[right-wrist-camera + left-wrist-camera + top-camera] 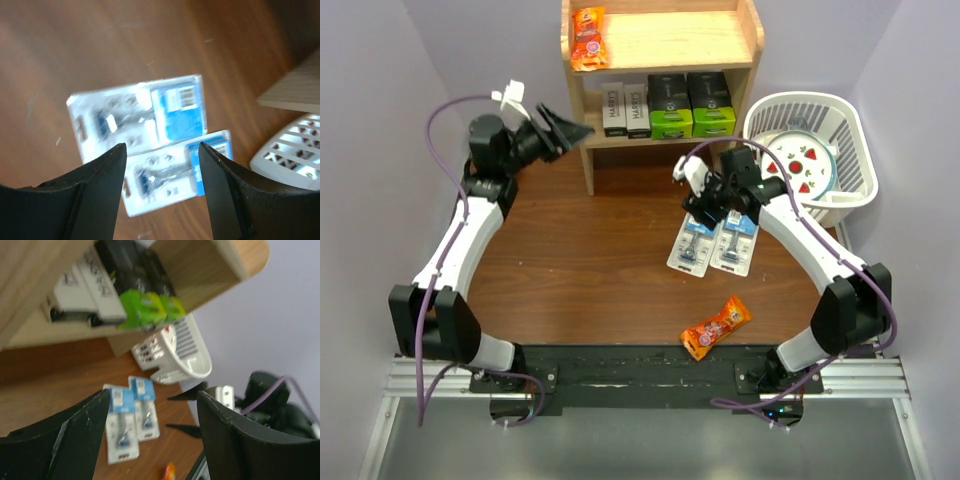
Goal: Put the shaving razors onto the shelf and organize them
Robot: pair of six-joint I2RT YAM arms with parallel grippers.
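While the right gripper [161, 149] hangs spread and empty over two flat clear blue-headed blister cards [695, 243] lying edge to edge on the brown worktop [580, 260], near-right of the light wooden shelf [660, 40], closing could snag both.

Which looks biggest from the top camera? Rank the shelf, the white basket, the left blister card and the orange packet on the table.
1. shelf, clearly largest
2. white basket
3. left blister card
4. orange packet, only a little smaller than the card, so that gap is narrow
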